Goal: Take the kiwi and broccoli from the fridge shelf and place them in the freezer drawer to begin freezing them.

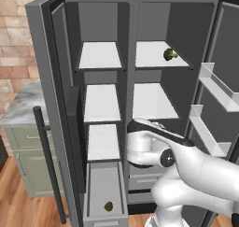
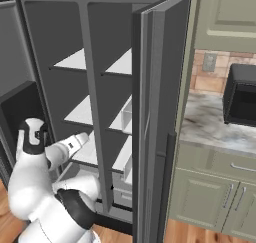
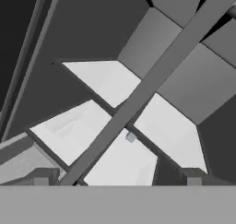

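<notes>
kiwi [image 1: 108, 206] is already sitting in the freezer drawer [image 1: 95, 184], so broccoli [image 1: 170, 54] is next, up on the fridge shelf [image 1: 156, 58] well above that drawer. gripper [image 3: 117, 179] is wide open and empty; I'd lift high, then straddle the floret

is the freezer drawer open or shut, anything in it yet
Open. In the left base view the freezer drawer is pulled out at the bottom left of the fridge, and the kiwi lies inside near its front.
</notes>
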